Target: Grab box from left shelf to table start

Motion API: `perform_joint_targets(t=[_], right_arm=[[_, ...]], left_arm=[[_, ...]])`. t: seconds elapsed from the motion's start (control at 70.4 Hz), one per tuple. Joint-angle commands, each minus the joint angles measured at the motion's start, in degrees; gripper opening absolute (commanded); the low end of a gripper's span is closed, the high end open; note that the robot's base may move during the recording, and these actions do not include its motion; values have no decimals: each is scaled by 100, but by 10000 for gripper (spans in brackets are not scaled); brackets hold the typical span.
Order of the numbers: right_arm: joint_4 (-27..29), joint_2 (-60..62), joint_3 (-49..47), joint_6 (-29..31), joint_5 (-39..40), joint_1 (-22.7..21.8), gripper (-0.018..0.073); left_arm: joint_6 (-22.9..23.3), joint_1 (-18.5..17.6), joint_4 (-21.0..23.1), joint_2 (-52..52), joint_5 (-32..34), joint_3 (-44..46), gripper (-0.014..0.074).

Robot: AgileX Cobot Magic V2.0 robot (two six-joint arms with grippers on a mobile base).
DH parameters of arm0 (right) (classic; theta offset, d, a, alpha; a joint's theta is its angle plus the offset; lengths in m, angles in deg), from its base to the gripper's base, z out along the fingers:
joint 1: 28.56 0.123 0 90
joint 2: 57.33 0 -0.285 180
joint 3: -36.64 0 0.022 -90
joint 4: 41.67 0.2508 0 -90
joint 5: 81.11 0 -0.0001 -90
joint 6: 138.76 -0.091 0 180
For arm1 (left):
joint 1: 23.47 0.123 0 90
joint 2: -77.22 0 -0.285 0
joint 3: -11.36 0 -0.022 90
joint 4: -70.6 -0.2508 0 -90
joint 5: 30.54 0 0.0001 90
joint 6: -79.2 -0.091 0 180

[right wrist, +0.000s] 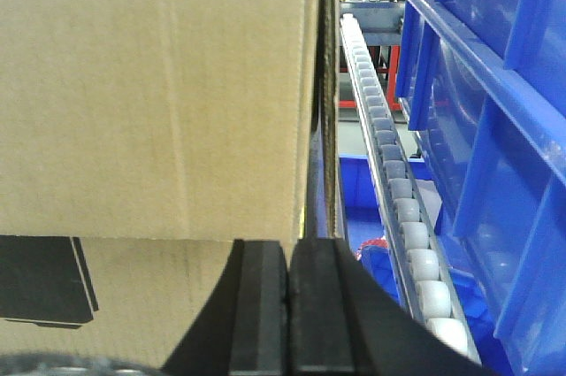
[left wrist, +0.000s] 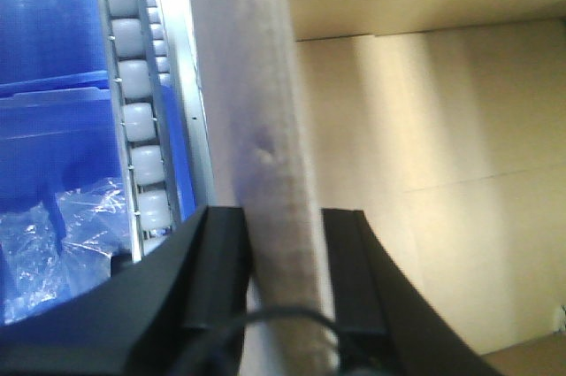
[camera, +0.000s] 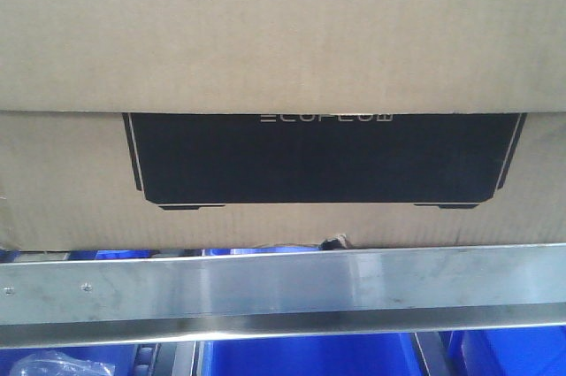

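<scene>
- Box [camera: 283, 40]: on the shelf [camera: 283, 292], directly behind its steel rail; not yet drawn out.
- Left gripper [left wrist: 283, 279]: clamped across a cardboard wall of the box.
- Right gripper [right wrist: 287, 305]: closed with no gap, beside the box; any cardboard between not discernible.
- Remaining: withdrawal over the rail, placement on the table (out of view).

- Deep blue plastic storage bins [right wrist: 495, 128] stacked along one side.
- Long grey roller track of pale cylindrical wheels [right wrist: 400, 203] running into the distance.
- Crinkled clear plastic bags [left wrist: 62, 243] inside a blue bin.
</scene>
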Motion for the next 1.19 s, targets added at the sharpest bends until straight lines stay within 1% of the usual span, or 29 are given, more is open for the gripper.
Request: perform_joint_targets(t=[0.0,0.156,0.256,0.384,0.455,0.497,0.54,0.582,0.597,0.611,0.625,0.682,0.739,0.767,0.937,1.179], right_arm=[[-53,76,-124,41,504,6,57],[30,76,-182,-56,611,6,57],[108,76,-503,-85,538,6,57],[101,41,-1264,-85,97,6,57],[64,-81,-1760,-85,-361,6,64],[30,-213,-2047,-85,-633,6,96],[30,-374,-2367,-85,-900,6,151],[30,-563,-2571,-85,-1046,6,226],[30,-665,-2688,-85,-1082,6,269],[30,-700,-2765,-85,-1119,6,284],[30,-806,-2838,-85,-1164,6,328],[30,-1137,-3137,-85,-1241,6,453],[30,-1430,-3381,-85,-1350,6,531],[30,-1583,-3493,-85,-1407,6,554],[30,-2626,-4257,-85,-1987,6,559],[30,-4282,-6007,-85,-3350,1,559]], left_arm=[[-75,-48,597,167,326,186,-96],[-71,-48,597,167,337,186,-96],[-71,-48,597,167,337,186,-96],[-71,-48,597,167,337,186,-96],[-71,-48,597,167,337,186,-96],[-71,-48,597,167,337,186,-96],[-71,-48,597,167,337,186,-96],[-71,-48,597,167,337,186,-96],[-71,-48,597,167,337,186,-96],[-71,-48,597,167,337,186,-96],[-71,-48,597,167,337,186,-96],[-71,-48,597,167,337,186,-96],[-71,-48,611,167,337,186,-96],[-71,-48,626,167,337,186,-96],[-71,-48,659,167,337,186,-96],[-71,-48,659,167,516,186,-97]])
